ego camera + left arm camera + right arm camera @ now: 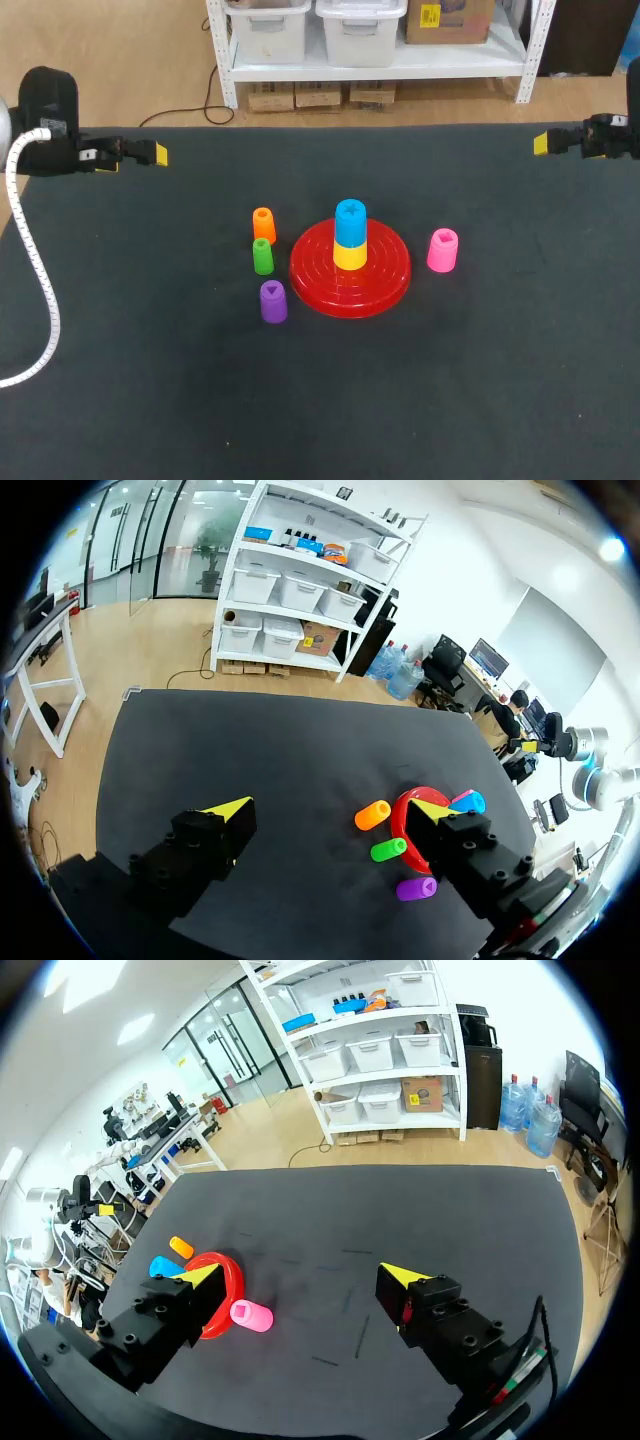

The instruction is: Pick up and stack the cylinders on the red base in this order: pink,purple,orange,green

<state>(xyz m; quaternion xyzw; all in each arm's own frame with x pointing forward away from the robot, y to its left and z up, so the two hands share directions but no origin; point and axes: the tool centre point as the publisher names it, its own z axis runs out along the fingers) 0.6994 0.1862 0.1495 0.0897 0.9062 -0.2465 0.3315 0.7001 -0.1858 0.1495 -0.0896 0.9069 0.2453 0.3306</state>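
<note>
One dark table (150, 400) carries everything. Two arms come in at its far corners, one on each side. The left gripper (330, 810) and the right gripper (300, 1273) both hang with their fingers spread wide and nothing between them, well apart from the toys.

One red base (385, 280) lies near the middle of the table. There are six cylinders. Two stand on the base: a yellow cylinder (349, 257) on its centre with a blue cylinder (350, 222) on top of it. Four stand on the table. The pink cylinder (442, 250) is just beside the base on its right. The orange cylinder (264, 225), green cylinder (263, 256) and purple cylinder (273, 301) form a short row to its left.

In each wrist view one finger covers part of the base, and the yellow cylinder cannot be made out.
</note>
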